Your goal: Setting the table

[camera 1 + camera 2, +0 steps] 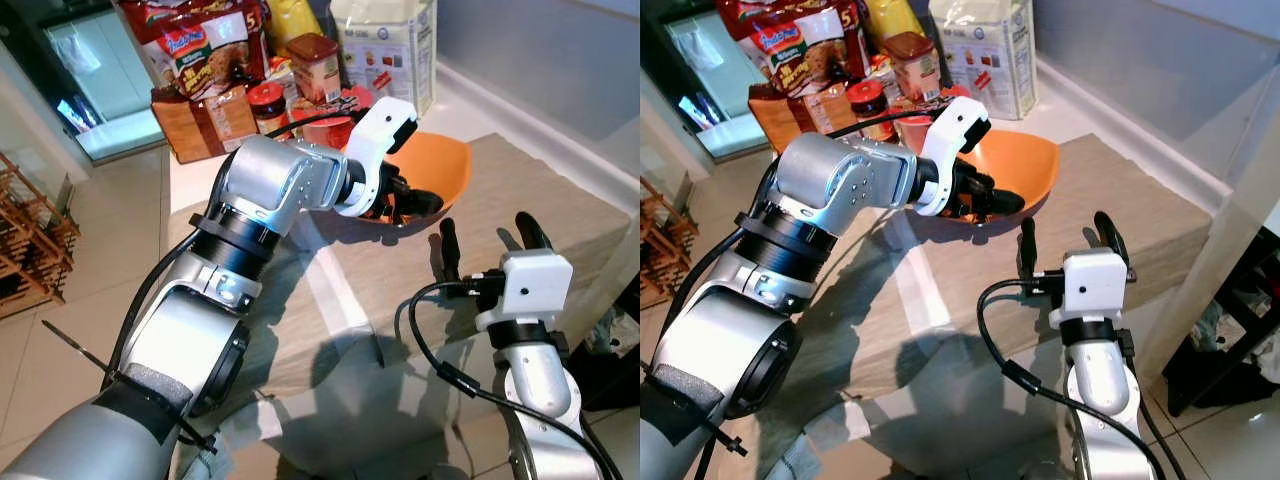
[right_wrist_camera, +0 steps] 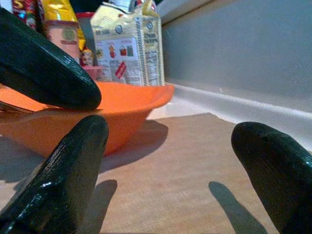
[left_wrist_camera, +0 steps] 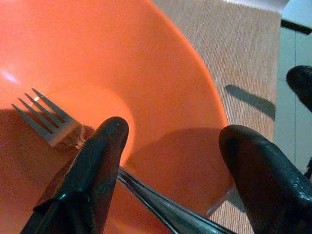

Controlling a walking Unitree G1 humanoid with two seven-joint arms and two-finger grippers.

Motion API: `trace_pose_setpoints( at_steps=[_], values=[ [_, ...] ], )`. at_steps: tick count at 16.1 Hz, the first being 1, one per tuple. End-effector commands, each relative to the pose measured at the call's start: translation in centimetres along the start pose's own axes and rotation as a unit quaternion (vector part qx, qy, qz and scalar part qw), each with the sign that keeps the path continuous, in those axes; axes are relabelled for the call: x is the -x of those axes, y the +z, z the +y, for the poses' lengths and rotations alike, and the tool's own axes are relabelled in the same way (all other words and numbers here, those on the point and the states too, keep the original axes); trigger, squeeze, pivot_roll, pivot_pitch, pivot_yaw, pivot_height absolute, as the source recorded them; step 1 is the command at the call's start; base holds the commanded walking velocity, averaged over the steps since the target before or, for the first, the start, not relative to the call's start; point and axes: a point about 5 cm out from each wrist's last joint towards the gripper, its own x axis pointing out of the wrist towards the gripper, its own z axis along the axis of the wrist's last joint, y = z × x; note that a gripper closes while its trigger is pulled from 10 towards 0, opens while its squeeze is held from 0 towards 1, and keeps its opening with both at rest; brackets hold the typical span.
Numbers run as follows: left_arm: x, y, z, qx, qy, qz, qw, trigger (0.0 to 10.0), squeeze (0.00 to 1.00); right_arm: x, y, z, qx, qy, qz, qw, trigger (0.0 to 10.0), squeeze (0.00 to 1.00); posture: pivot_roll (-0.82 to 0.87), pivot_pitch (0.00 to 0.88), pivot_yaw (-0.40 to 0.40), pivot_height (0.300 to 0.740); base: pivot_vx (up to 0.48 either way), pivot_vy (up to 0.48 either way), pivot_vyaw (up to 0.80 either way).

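Note:
An orange bowl (image 1: 447, 163) stands on a beige placemat (image 1: 545, 195) at the far side of the table. A metal fork (image 3: 48, 121) lies inside the bowl, its tines on the bowl's floor and its handle running back under one finger. My left gripper (image 1: 415, 205) reaches over the bowl's near rim, open, its fingers (image 3: 105, 146) spread either side of the fork's handle. My right gripper (image 1: 485, 225) hovers open over the placemat a short way in front of the bowl, pointing past it. From the right wrist, the bowl (image 2: 126, 105) sits ahead to the left.
Groceries crowd the table's back edge behind the bowl: snack packets (image 1: 200, 45), jars (image 1: 312, 65) and a white carton (image 1: 385, 45). A wooden rack (image 1: 30, 240) stands on the floor at the left. A white ledge (image 1: 1140, 140) and wall run along the right side.

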Motion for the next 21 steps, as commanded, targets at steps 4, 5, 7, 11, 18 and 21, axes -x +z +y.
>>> trace_pose_setpoints(
  at_steps=[4, 5, 7, 11, 18, 21],
  values=[
    [0.1, -0.1, 1.1, 0.015, 0.018, 0.016, 1.000, 10.0, 0.00, 0.6, 0.2, 0.4, -0.003, 0.004, 0.002, 1.000, 10.0, 0.00, -0.25, 0.000, 0.234, 0.722, 0.000, 0.000, 0.00],
    [0.1, 0.0, 1.1, 0.017, 0.018, 0.014, 1.000, 10.0, 0.00, 0.6, 0.2, 0.4, -0.003, 0.003, 0.003, 1.000, 10.0, 0.00, -0.25, 0.000, 0.234, 0.722, 0.000, 0.000, 0.00],
    [0.1, 0.3, 1.5, 0.024, 0.027, 0.006, 0.999, 10.0, 0.00, 0.8, 0.1, 0.4, -0.001, 0.003, 0.006, 1.000, 10.0, 0.00, -0.25, 0.000, 0.234, 0.722, 0.000, 0.000, 0.00],
    [0.0, 0.3, 2.0, 0.030, 0.041, 0.006, 0.999, 10.0, 0.00, 0.9, 0.2, 0.4, 0.002, 0.002, 0.008, 1.000, 10.0, 0.00, -0.26, 0.000, 0.230, 0.722, 0.000, 0.000, 0.00],
    [0.8, 0.6, 3.5, 0.045, 0.093, -0.002, 0.995, 10.0, 0.00, 1.0, 0.1, 0.3, 0.002, 0.005, 0.015, 1.000, 10.0, 0.00, -0.24, 0.000, 0.214, 0.722, 0.000, 0.000, 0.00],
    [1.5, 0.1, 4.4, 0.060, 0.110, 0.012, 0.992, 10.0, 0.00, 1.0, 0.0, 0.3, 0.002, 0.009, 0.017, 1.000, 10.0, 0.00, -0.23, 0.000, 0.207, 0.722, 0.000, 0.000, 0.00]
  ],
)
